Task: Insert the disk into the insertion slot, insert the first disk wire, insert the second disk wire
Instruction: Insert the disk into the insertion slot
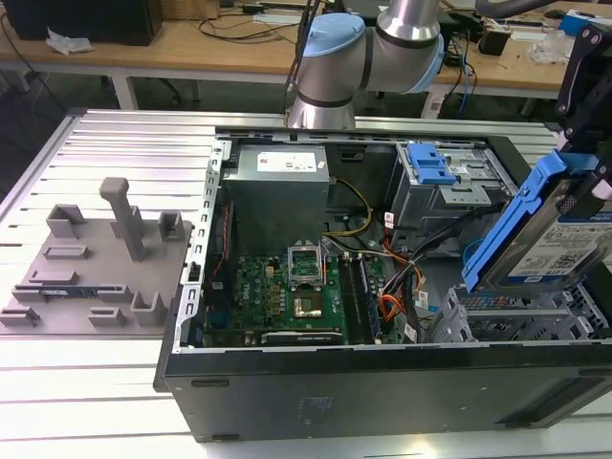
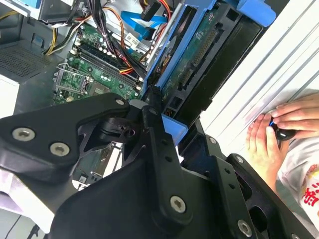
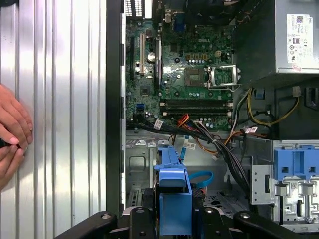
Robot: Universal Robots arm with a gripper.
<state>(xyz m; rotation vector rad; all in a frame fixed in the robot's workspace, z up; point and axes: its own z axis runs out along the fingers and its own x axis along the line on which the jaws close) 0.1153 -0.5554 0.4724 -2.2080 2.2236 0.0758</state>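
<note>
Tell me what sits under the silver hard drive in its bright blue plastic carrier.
The grey perforated sheet-metal drive cage, with the hard drive tilted above it. The cage's inside is hidden.

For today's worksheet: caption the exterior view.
End effector holds the disk tilted over the slot in an open computer case.

Blue-framed disk (image 1: 570, 241) (tilted) above insertion slot (image 1: 509, 321)
</note>
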